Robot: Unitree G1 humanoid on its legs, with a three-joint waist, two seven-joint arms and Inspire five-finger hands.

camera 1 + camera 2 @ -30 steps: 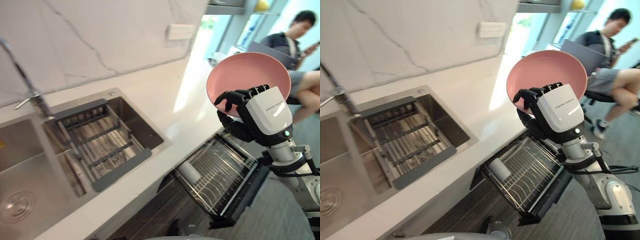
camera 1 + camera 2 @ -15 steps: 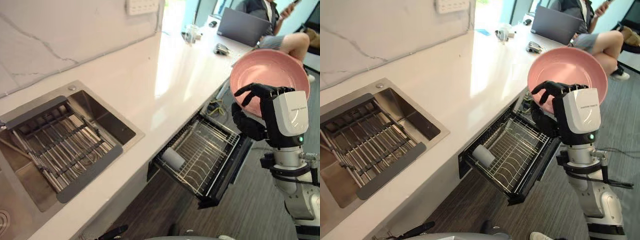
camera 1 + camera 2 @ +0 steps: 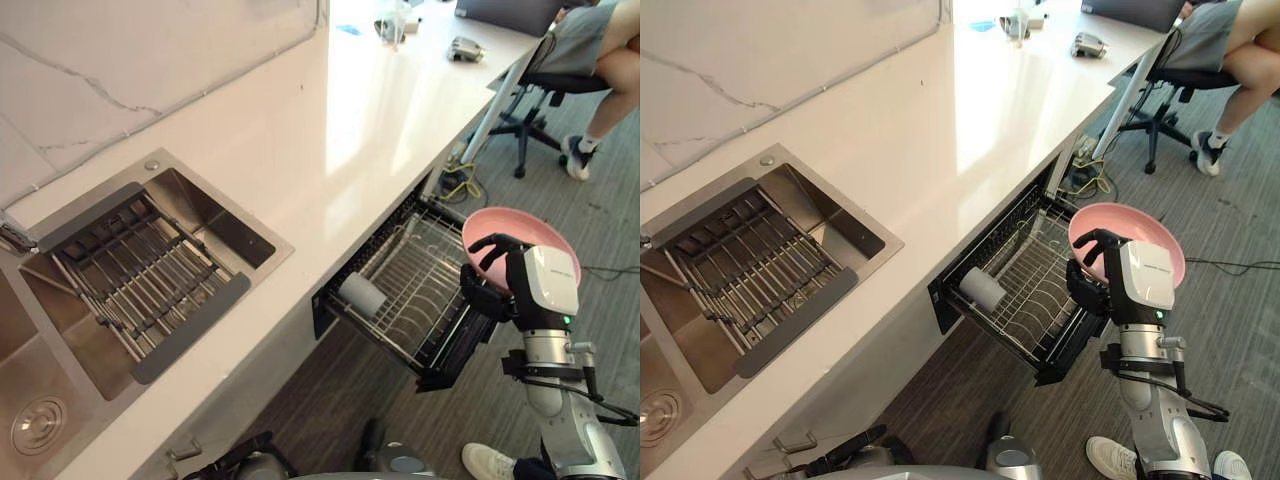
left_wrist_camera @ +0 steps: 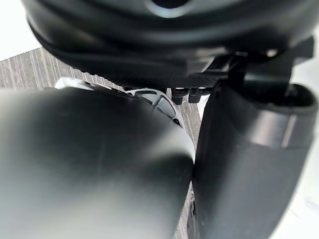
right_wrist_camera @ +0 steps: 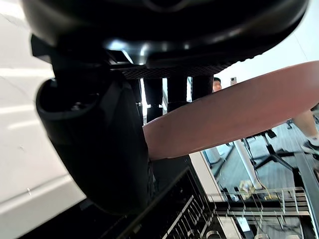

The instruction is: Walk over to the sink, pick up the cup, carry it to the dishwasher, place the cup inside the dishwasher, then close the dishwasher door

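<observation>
Left eye view, right hand [image 3: 535, 285] at frame right gripped the rim of pink plate [image 3: 525, 228], over right edge of pulled-out dishwasher rack [image 3: 420, 300], white cup [image 3: 362, 295] lay at rack's left end, left hand [image 4: 99, 159] was open.

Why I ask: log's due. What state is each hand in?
Right hand: shut on the pink plate.
Left hand: open.
</observation>
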